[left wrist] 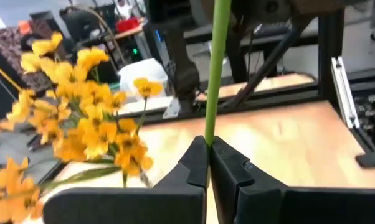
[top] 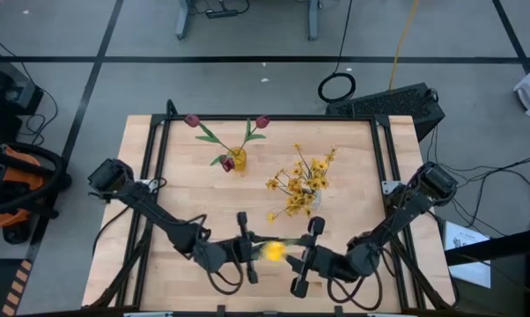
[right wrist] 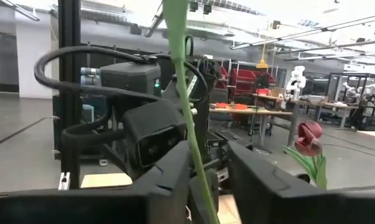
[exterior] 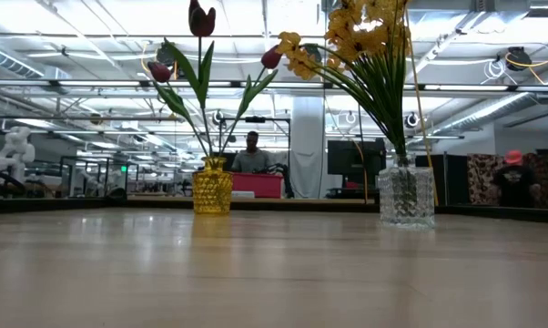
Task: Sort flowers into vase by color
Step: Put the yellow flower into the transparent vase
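While a yellow tulip (top: 271, 252) is carried near the tabletop's front edge, its green stem (left wrist: 216, 68) is pinched by the closed left gripper (left wrist: 208, 149); the right gripper (right wrist: 207, 163) is parted slightly around that stem; red tulips (top: 227, 141) are kept in a yellow vase (top: 239, 159) toward the back edge; yellow sprays (top: 302, 180) are kept in a clear vase (exterior: 406, 191) beside it.

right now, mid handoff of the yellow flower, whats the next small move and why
Probably close the right gripper. Its jaws stand apart around the green stem, while the left gripper is already clamped on it.
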Robot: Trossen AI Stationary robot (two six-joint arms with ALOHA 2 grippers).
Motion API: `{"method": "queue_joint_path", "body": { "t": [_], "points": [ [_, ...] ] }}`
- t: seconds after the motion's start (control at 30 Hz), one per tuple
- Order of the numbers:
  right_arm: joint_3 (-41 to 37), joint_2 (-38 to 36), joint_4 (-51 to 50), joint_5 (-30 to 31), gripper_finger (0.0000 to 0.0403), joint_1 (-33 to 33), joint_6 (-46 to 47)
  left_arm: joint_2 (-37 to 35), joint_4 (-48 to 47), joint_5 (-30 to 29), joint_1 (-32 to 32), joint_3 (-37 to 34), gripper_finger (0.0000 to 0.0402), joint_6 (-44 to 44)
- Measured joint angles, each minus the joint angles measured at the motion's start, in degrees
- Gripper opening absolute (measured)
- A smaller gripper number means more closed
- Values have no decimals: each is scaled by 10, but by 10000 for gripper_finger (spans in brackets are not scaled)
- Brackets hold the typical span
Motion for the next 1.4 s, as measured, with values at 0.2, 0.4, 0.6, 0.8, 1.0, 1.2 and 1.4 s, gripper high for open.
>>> {"method": "queue_joint_path", "body": {
  "t": [0.2, 0.4, 0.6, 0.8, 1.0, 1.2, 1.4],
  "points": [
    [0, -1, -15, 1, 158, 11, -3, -13, -98, -3, -1, 0, 6, -65],
    [0, -2, -57, -1, 207, 17, 49, -13, -167, 23, -3, 0, 6, -126],
    [0, -2, -69, -6, 225, 11, 56, -13, -180, 46, -4, 0, 6, -133],
    [0, -2, -72, -36, 198, 0, 63, -13, -180, 55, -4, 0, 6, -133],
    [0, -2, -75, -48, 148, -6, 68, -13, -180, 55, -4, 0, 6, -134],
    [0, -2, -76, -48, 91, -6, 68, -13, -179, 55, -4, 0, 6, -134],
    [0, -2, -76, -44, 12, -6, 60, -13, -179, 56, -4, 0, 18, -135]
  ]
}}
